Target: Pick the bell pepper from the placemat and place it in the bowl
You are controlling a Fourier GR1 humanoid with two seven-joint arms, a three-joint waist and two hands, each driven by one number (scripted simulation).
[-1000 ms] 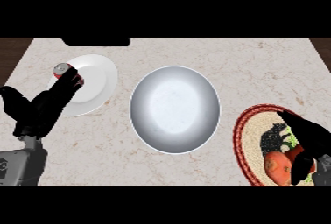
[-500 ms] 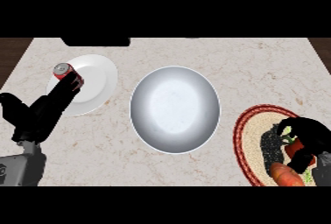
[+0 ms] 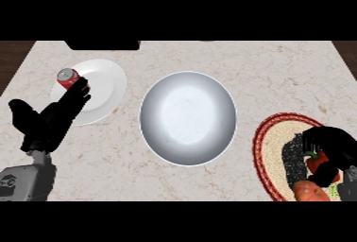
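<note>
Curling over the red bell pepper [image 3: 315,161] on the placemat [image 3: 272,142] at lower right, the right hand [image 3: 335,150] largely hides it; an off-centre grasp could let it slip short of the bowl [image 3: 188,118]. Left hand [image 3: 52,118] rests spread, left.

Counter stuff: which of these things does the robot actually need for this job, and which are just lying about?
Needed:
bell pepper
placemat
bowl
right hand, curled on the pepper

Lying about:
white plate
red can on it
left hand, open, resting
</note>
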